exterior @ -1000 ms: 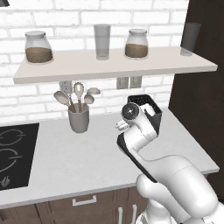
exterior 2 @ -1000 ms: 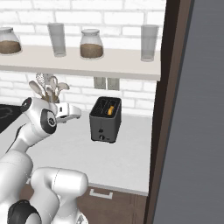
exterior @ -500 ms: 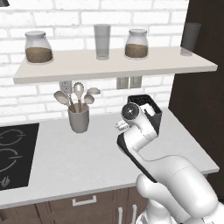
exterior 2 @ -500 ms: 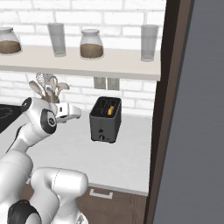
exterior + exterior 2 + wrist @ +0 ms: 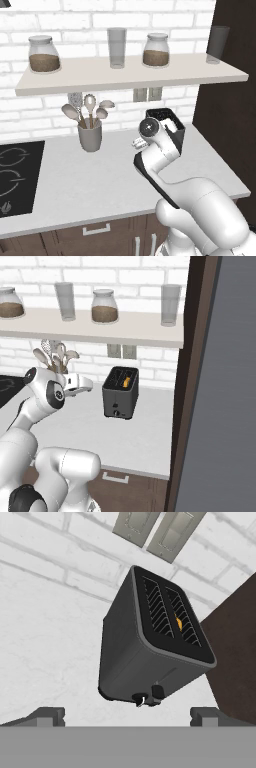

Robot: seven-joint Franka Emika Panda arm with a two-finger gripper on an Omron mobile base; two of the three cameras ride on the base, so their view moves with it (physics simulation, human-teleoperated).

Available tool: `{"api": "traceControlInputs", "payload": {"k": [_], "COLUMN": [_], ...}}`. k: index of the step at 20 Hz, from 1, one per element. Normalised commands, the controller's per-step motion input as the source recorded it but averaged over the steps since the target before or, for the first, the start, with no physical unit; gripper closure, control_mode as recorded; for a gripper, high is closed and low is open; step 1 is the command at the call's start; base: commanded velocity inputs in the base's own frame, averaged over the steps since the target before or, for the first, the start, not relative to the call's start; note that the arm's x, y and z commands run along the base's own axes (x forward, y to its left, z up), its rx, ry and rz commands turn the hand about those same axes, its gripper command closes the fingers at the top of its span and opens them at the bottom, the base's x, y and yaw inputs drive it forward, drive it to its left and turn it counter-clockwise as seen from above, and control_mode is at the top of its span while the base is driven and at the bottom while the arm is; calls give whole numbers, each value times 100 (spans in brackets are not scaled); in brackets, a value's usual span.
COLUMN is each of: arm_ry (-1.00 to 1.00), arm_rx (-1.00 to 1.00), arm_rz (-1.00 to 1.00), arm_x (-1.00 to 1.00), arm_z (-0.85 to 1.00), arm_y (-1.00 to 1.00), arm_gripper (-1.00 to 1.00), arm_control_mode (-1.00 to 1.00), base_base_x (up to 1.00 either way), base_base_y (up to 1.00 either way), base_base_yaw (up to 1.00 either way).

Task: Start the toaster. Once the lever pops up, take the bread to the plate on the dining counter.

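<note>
The toaster [image 5: 150,647], a dark boxy two-slot one, stands on the white counter against the brick wall, also seen as the toaster [image 5: 120,392] and, mostly behind my arm, the toaster [image 5: 169,121]. A small orange-tan bit of the bread [image 5: 178,623] shows inside one slot, and again as the bread [image 5: 127,382]. A small lever [image 5: 157,691] and a knob [image 5: 140,700] sit low on the toaster's front. My gripper [image 5: 127,717] hovers in front of the toaster, apart from it, open, with nothing between its fingertips [image 5: 48,716]. The plate and the dining counter are out of view.
A grey utensil cup [image 5: 90,136] stands left of the toaster. Above hangs a shelf [image 5: 130,76] with jars and glasses. A dark tall cabinet [image 5: 220,381] closes the right side. A black cooktop [image 5: 15,175] lies at the far left. Wall outlets [image 5: 160,529] sit behind the toaster.
</note>
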Motion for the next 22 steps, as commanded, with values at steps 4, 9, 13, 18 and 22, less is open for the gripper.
{"api": "traceControlInputs", "payload": {"k": [4, 9, 13, 18, 22], "arm_ry": [0, 0, 0, 0, 0], "arm_rx": [0, 0, 0, 0, 0], "arm_rz": [0, 0, 0, 0, 0], "arm_x": [0, 0, 0, 0, 0], "arm_z": [0, 0, 0, 0, 0], "arm_y": [0, 0, 0, 0, 0], "arm_gripper": [-100, -100, -100, -100, -100], "arm_control_mode": [-100, -100, -100, -100, -100], "base_base_x": [0, 0, 0, 0, 0], "base_base_y": [0, 0, 0, 0, 0], "base_base_yaw": [0, 0, 0, 0, 0]}}
